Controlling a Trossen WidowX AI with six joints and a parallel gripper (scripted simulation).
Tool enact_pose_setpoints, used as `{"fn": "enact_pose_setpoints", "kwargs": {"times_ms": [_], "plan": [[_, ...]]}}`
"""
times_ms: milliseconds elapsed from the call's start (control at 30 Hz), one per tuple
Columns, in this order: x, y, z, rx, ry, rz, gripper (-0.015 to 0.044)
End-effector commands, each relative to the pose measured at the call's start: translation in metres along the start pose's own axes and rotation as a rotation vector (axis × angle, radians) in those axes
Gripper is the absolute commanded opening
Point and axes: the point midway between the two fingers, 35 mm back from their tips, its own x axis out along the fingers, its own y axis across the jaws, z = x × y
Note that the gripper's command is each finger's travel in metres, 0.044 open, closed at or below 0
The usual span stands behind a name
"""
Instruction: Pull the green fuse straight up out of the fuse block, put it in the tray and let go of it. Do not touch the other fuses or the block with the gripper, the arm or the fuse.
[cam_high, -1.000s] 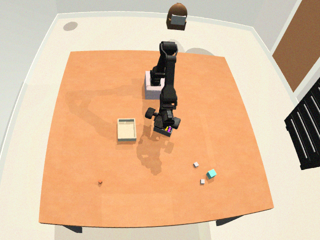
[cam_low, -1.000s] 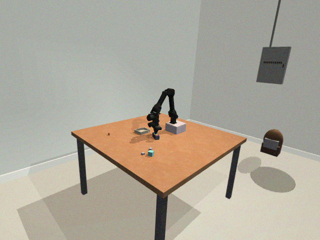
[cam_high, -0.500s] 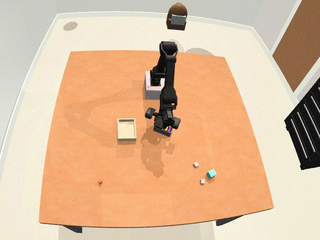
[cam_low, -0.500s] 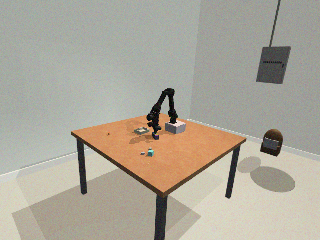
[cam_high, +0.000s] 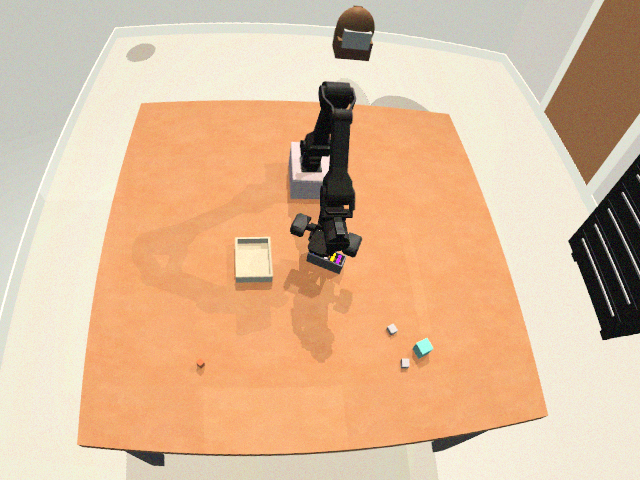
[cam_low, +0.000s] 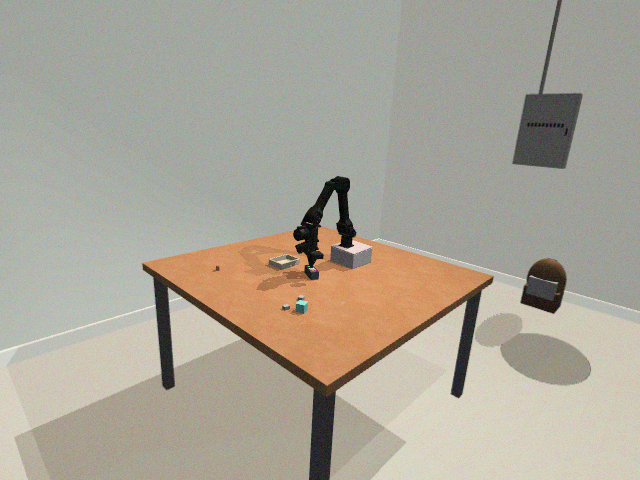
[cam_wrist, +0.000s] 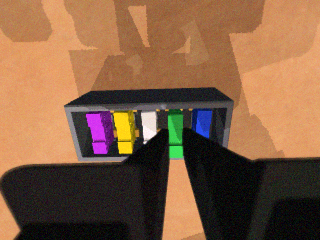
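Note:
The dark fuse block (cam_high: 325, 262) (cam_low: 312, 274) (cam_wrist: 162, 96) stands on the table and holds a row of fuses. In the wrist view my gripper (cam_wrist: 175, 135) is shut on the green fuse (cam_wrist: 175, 122), a fingertip on each side of it. The green fuse stands in its place in the row, between the white fuse (cam_wrist: 149, 122) and the blue fuse (cam_wrist: 202, 120). The yellow fuse (cam_wrist: 124, 126) and the purple fuse (cam_wrist: 98, 127) are further left. The fingertips are hidden in the top view. The tray (cam_high: 253, 279) (cam_low: 283, 266) is empty, left of the block in the top view.
A teal cube (cam_high: 422, 347) (cam_low: 301, 306) and two small grey cubes (cam_high: 392, 329) (cam_high: 405, 363) lie away from the block. A small red-orange cube (cam_high: 200, 363) (cam_low: 217, 268) lies beyond the tray. The arm's pale base box (cam_high: 305, 189) (cam_low: 351, 254) stands behind the block.

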Motion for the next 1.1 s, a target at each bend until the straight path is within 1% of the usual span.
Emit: {"fn": "enact_pose_setpoints", "kwargs": {"times_ms": [0, 1067], "plan": [[-0.003, 0.000, 0.001, 0.001, -0.002, 0.000, 0.0000], [-0.018, 0.000, 0.001, 0.004, -0.004, -0.002, 0.0000]]}}
